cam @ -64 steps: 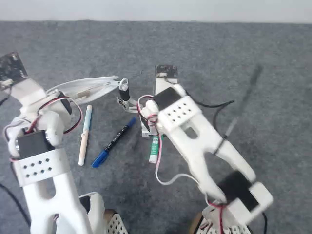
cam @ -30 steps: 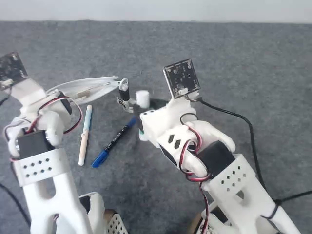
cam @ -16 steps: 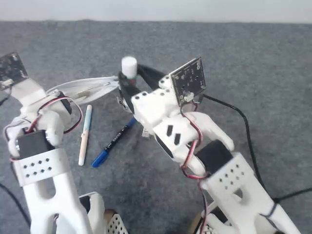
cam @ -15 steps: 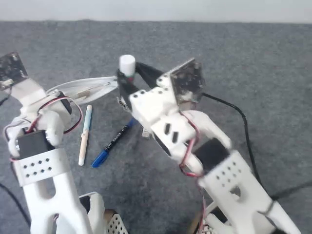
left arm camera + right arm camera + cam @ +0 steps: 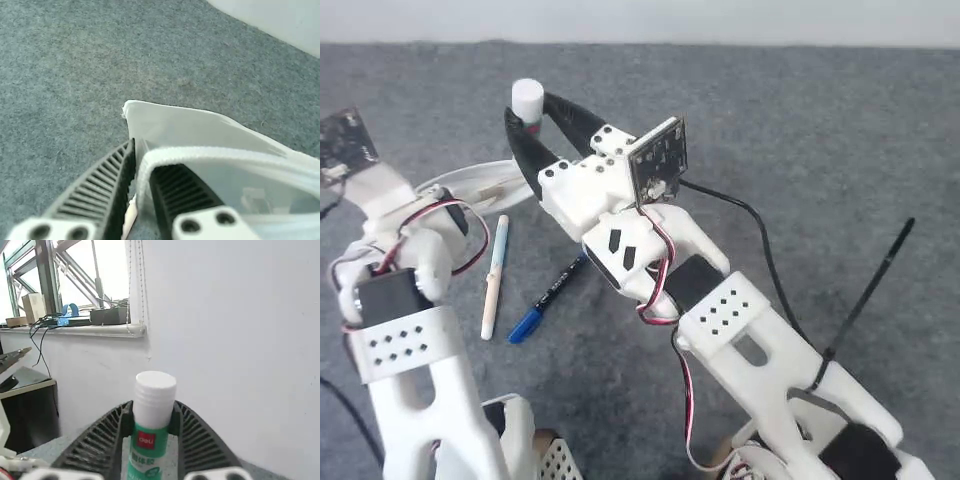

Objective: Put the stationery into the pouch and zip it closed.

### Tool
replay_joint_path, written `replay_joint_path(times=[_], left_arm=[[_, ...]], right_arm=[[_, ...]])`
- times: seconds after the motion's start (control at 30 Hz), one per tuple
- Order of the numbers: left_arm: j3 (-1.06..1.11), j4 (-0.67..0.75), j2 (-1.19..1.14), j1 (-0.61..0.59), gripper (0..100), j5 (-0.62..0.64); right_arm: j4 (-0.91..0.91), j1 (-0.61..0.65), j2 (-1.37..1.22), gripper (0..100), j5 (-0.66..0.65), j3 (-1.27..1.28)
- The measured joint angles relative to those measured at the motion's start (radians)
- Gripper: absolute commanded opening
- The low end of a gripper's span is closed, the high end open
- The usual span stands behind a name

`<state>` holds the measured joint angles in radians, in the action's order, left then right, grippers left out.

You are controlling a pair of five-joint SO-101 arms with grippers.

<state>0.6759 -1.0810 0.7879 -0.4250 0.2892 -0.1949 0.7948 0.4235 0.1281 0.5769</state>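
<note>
Insert step: right gripper (image 5: pixel 528 125) is clamped on the glue stick (image 5: pixel 526 98), upright at upper left of the high view near the pouch (image 5: pixel 480 178), left gripper (image 5: pixel 136 160) pinches the pouch rim; next I'd tilt down into the opening, then release.

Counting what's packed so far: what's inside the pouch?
A faint pale shape shows through the pouch wall; I cannot tell what. The right gripper covers one end.

Grey carpet covers the bench (image 5: pixel 840 130), which meets a white wall (image 5: pixel 240 340). A windowsill (image 5: pixel 75 330) under a window (image 5: pixel 75 270) carries boxes and cables.
</note>
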Motion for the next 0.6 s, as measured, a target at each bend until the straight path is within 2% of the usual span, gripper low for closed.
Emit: replay_joint_path(times=[0.4, 0.6], left_arm=[[0.002, 0.018, -0.006, 0.003, 1, 0.000], [0.003, 0.018, -0.008, -0.002, 1, 0.000]], right_arm=[[-0.333, 0.002, -0.301, 0.6, -0.005, 0.018], [-0.578, 0.000, -0.454, 0.6, -0.189, 0.095]])
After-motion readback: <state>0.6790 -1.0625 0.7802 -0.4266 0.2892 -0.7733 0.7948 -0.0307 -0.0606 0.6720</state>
